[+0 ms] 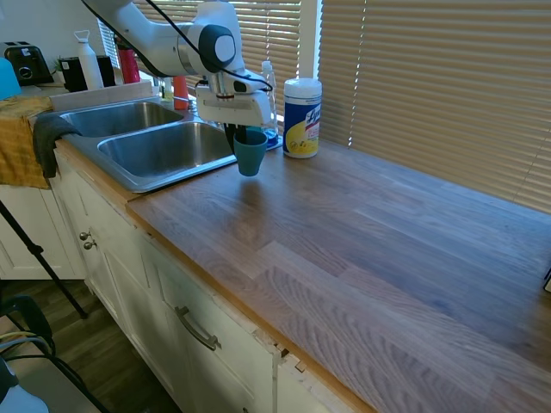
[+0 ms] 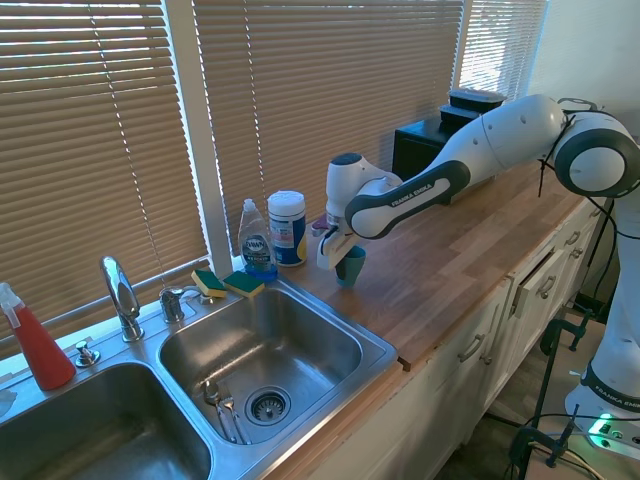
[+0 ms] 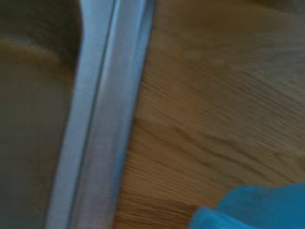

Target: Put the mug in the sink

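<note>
Jaws closed on the rim of the small teal-blue tapered plastic mug (image 1: 250, 152), which hangs upright below the white two-finger gripper (image 1: 240, 131), clear of the wooden worktop (image 1: 370, 249) and casting a shadow on it. The mug is just beside the edge of the stainless steel double-basin sink (image 1: 116, 165), over the wood and not over the basin. In the wrist view the mug appears as a blurred blue shape (image 3: 252, 210) next to the sink's steel rim (image 3: 102, 114).

Near the mug, toward the window, stands a white cylindrical wipes canister with a yellow label (image 1: 302, 118). A clear dish-soap bottle with blue liquid (image 2: 256, 241) stands beside it, at the back corner of the nearer basin. Two yellow-and-green sponges (image 2: 226, 283) lie on the sink's rear ledge, next to the curved chrome faucet (image 2: 121, 296). A red spray bottle (image 2: 37, 342) stands behind the farther basin.

Cutlery (image 2: 222, 405) lies on the floor of the nearer basin, beside the drain (image 2: 267, 405). The steel rim lies between the mug and that basin. A grey cloth (image 1: 48, 133) is draped over the far end of the sink.
</note>
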You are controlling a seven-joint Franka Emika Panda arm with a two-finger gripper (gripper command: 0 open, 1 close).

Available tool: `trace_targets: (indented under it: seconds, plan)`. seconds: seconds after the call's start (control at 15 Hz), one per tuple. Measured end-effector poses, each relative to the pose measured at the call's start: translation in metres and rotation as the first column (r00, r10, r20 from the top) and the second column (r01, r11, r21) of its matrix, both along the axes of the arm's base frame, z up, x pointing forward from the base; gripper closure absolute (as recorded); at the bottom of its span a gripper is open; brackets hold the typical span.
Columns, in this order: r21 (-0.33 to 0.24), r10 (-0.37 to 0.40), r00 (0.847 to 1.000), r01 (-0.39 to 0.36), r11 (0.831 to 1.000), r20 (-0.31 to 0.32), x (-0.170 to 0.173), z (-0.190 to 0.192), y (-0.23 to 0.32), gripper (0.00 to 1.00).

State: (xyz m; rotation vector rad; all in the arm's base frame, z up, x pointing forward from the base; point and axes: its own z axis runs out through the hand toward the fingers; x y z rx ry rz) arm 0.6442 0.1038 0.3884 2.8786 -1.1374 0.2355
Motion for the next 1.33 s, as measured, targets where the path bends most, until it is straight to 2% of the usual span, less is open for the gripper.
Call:
trace_targets:
  seconds: [0.2,0.4,0.8,1.33]
  plan:
    - [-0.015,0.014,1.000,-0.014,1.000,0.021,0.010,0.032,0.046,1.00]
    - [-0.030,0.035,0.999,-0.034,0.999,0.026,0.027,0.023,0.106,1.00]
    - [-0.016,0.077,0.997,-0.077,0.997,-0.001,0.058,-0.065,0.198,1.00]
    - [-0.026,0.040,0.995,-0.042,0.999,-0.087,0.085,-0.163,0.213,1.00]
